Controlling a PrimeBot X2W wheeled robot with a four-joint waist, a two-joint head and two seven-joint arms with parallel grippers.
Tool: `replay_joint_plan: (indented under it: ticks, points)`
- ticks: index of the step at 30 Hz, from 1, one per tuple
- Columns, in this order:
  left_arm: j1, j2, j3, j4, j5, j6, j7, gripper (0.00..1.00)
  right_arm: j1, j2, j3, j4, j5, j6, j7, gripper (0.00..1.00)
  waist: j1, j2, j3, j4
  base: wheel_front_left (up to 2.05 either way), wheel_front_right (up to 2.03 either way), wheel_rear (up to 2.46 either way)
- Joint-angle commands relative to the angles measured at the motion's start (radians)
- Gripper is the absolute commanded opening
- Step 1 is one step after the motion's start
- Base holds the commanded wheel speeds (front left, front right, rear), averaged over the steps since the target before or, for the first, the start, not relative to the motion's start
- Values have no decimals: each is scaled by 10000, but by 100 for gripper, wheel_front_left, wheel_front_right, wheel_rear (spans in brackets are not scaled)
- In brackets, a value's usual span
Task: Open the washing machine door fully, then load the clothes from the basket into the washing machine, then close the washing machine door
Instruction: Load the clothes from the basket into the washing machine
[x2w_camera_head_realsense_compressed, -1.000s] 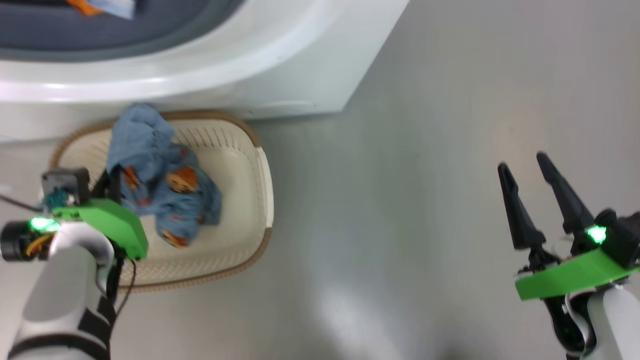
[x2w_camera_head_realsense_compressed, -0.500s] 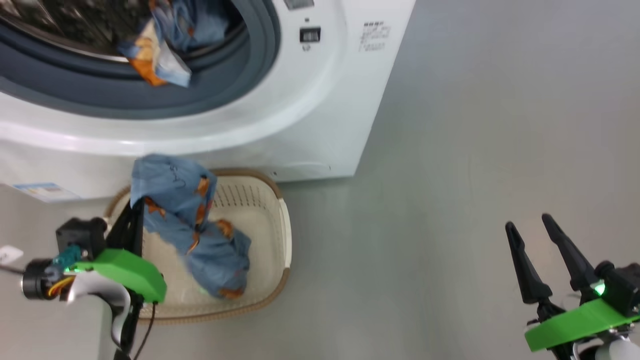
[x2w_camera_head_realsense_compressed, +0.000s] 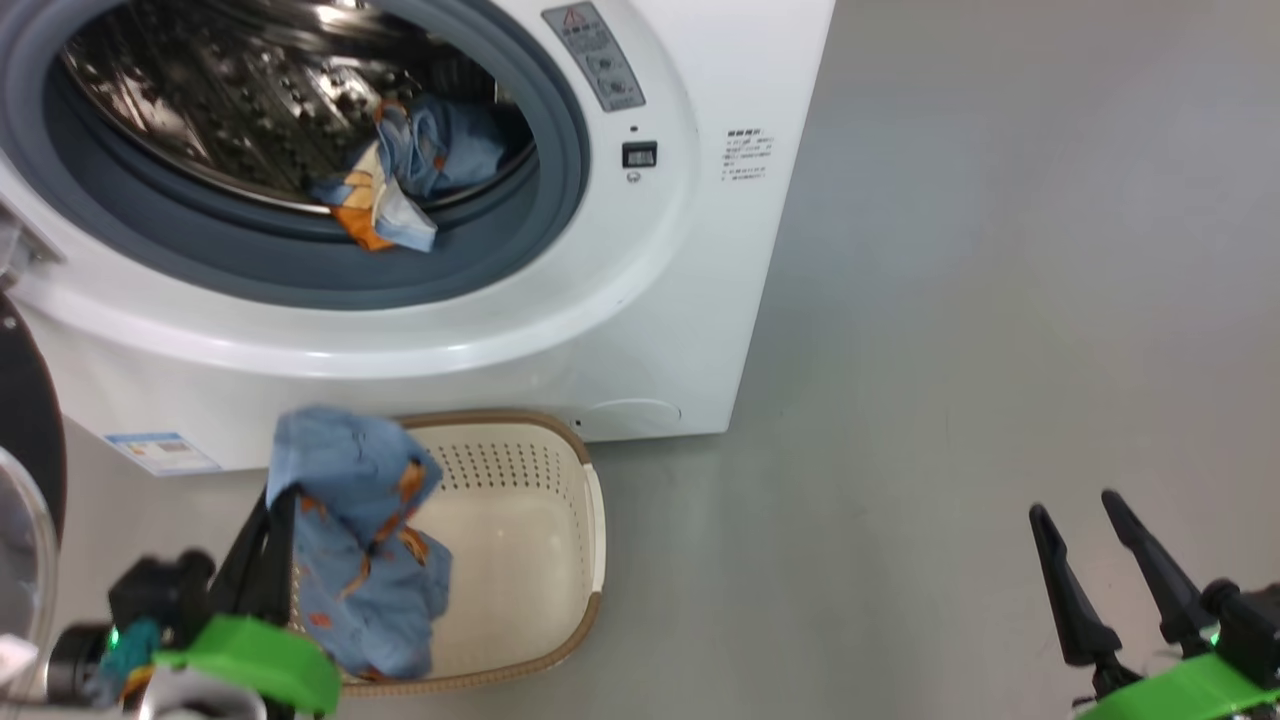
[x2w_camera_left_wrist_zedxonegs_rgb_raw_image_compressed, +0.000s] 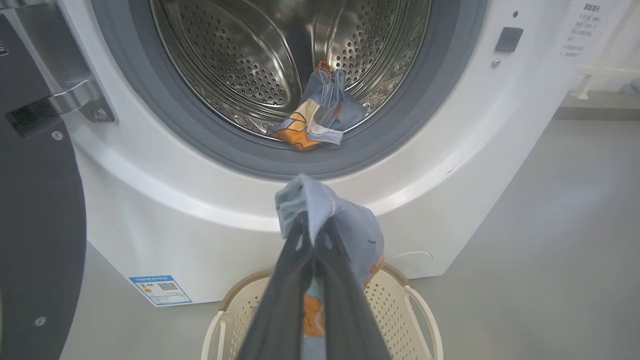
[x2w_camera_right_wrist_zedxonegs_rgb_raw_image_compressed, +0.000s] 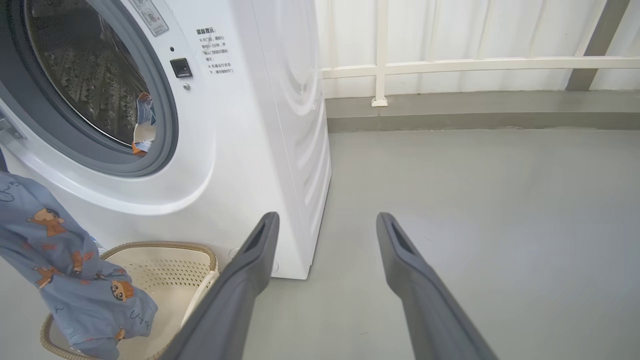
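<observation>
Dangling over basket (x2w_camera_head_realsense_compressed: 596, 520), clothes (x2w_camera_head_realsense_compressed: 360, 540) pinched in left claw (x2w_camera_left_wrist_zedxonegs_rgb_raw_image_compressed: 314, 240) — right claw (x2w_camera_head_realsense_compressed: 1075, 505) wide, its wrist view catching railing (x2w_camera_right_wrist_zedxonegs_rgb_raw_image_compressed: 450, 65).

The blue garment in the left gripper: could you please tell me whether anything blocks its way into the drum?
Nothing visible does. The blue garment, pinched in the shut left gripper, hangs over the basket below the open drum. The washing machine door is swung aside. A loaded garment lies at the drum's front edge, low in the opening.

Left fingers (x2w_camera_left_wrist_zedxonegs_rgb_raw_image_compressed: 285, 300) pinched (tight), right fingers (x2w_camera_right_wrist_zedxonegs_rgb_raw_image_compressed: 240, 290) — spread
</observation>
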Motion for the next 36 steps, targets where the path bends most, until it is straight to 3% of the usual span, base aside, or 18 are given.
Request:
replay_joint_plan:
  ticks: [1,13,20,28,36]
  points:
    - [223,197,420,-461,117,36,-66,0,243,-218,80,-222,-68,27,-48,100,1,0,-238,11,0,0,0]
    - [2203,-193,932,-2450,102,398,-66,0,696,-210,-244,-367,-81,27,-48,100,1,0,-394,-76,0,0,0]
    - [2262,-266,843,-2694,-123,449,-66,0,635,-156,-283,-419,-91,27,-48,100,1,0,-183,-134,0,0,0]
    - [391,-276,860,-2480,-392,171,-66,0,238,-9,-262,-506,-57,27,-48,100,1,0,571,-215,0,0,0]
    - [-2743,202,1035,-1965,39,-5,-66,0,-345,85,-182,-522,35,27,-48,100,1,0,1499,-515,0,0,0]
